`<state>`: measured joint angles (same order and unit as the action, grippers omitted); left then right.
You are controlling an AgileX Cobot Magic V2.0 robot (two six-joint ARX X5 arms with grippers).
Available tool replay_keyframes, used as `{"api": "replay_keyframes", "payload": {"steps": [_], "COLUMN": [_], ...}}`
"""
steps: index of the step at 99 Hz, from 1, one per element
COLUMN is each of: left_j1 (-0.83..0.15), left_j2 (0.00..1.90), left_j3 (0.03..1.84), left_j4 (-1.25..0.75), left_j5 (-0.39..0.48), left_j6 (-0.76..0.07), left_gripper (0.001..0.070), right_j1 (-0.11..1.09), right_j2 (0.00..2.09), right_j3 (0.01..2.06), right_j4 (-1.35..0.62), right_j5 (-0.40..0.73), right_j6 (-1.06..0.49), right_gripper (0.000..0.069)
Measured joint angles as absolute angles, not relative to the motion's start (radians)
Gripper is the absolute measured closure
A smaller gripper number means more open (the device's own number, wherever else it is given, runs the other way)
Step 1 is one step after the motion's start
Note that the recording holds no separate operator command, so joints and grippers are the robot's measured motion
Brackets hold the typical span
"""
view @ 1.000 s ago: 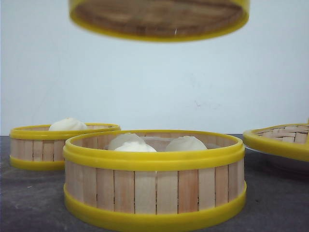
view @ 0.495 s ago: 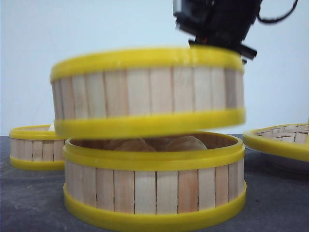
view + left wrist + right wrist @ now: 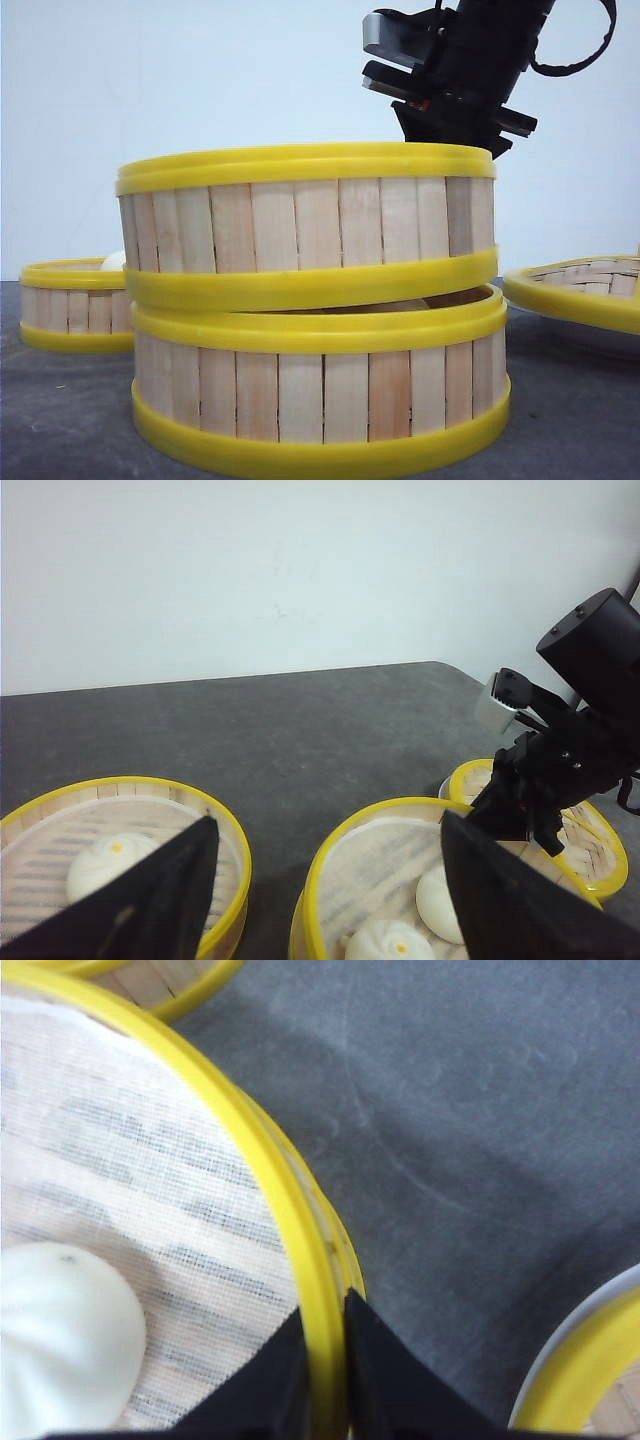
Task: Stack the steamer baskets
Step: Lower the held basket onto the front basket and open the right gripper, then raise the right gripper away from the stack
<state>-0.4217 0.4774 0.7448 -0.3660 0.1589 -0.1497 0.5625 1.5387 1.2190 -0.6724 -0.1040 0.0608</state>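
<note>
A plain pale wall (image 3: 200,90), bluish white and bare, fills the space behind the desk (image 3: 300,730). The desk top is dark grey and matte, faintly mottled, with light scuff lines visible close up (image 3: 480,1140). Its far edge meets the wall in a straight line, and a rounded far corner (image 3: 440,666) shows. Light is soft and even, with dim shadows.

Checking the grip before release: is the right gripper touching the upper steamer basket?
Touching: the right wrist view shows the right gripper pinching the upper steamer basket rim.
</note>
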Motion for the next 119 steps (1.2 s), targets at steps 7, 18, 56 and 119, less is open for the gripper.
{"api": "replay_keyframes", "payload": {"steps": [7,18,56,119], "left_j1": [-0.422,-0.422,-0.421,-0.422], "left_j2": [0.477,0.477,0.477,0.477], "left_j3": [0.745,0.745,0.745,0.745], "left_j4": [-0.368,-0.371,-0.375,-0.384], "left_j5": [0.159,0.159,0.159,0.159], "left_j6": [-0.15,-0.15,-0.15,-0.15], "left_gripper": [0.0281,0.0281,0.0281,0.0281], "right_j1": [0.562,0.563,0.562,0.559], "right_j2": [1.539,1.539,1.539,1.555], "right_j3": [1.219,1.213,1.195,1.195], "right_j4": [-0.674,-0.674,-0.673,-0.672], "right_j5": [-0.104,-0.101,-0.097,-0.022], "right_j6": [0.061,0.061,0.068,0.082], "right_gripper": [0.0665,0.0665,0.0665,0.0276]}}
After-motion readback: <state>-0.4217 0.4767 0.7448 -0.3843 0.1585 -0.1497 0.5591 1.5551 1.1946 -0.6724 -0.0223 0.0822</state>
